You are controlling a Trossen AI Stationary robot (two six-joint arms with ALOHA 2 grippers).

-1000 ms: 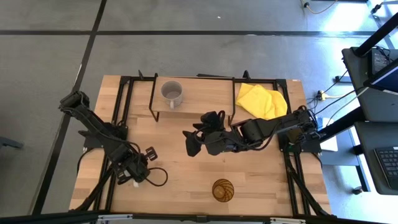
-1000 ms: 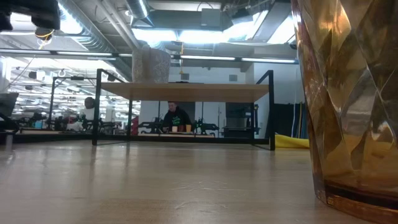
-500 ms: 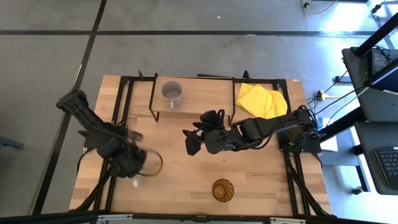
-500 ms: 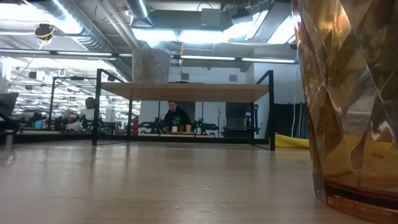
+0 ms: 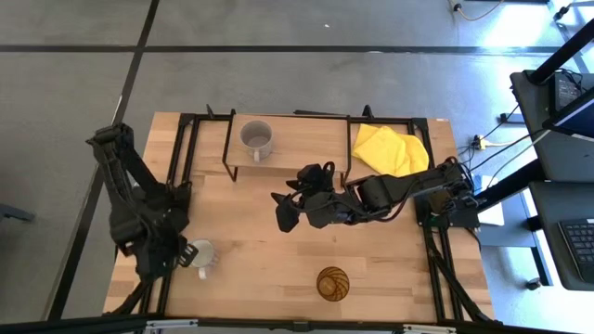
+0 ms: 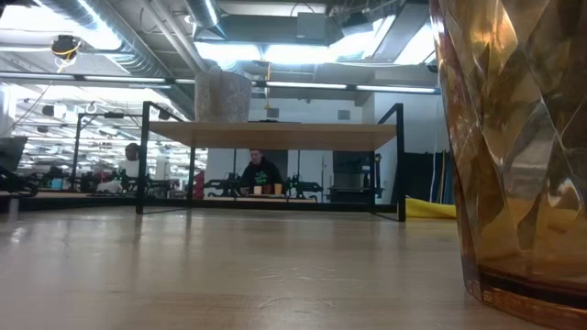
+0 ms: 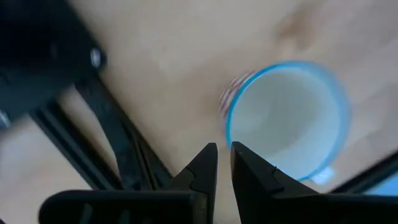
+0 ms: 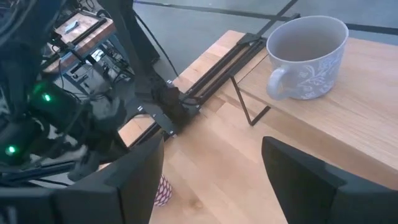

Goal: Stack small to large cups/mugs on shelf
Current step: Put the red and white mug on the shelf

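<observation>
A grey handled mug (image 5: 257,139) stands upright on the low wooden shelf (image 5: 306,139) at the table's far side; it also shows in the right wrist view (image 8: 305,56) and the low view (image 6: 223,94). A white mug with a blue rim (image 5: 200,255) stands upright on the table at the near left. My left gripper (image 7: 224,158) is shut, just above and to the left of that mug's rim (image 7: 227,124). An amber ribbed tumbler (image 5: 333,283) stands near the front edge. My right gripper (image 5: 288,211) hovers open over the table's middle, empty.
A yellow cloth (image 5: 390,148) lies at the far right beside the shelf. Black frame rails (image 5: 176,167) run along both table sides. Bare tabletop (image 5: 278,255) lies between the white mug, the tumbler and the shelf's black legs (image 5: 227,162).
My left arm has drawn back toward the table's left edge and folded up, its gripper leaving the spot near the front left. The white mug, covered by the gripper before, now shows standing upright beside it. My right arm has kept still.
</observation>
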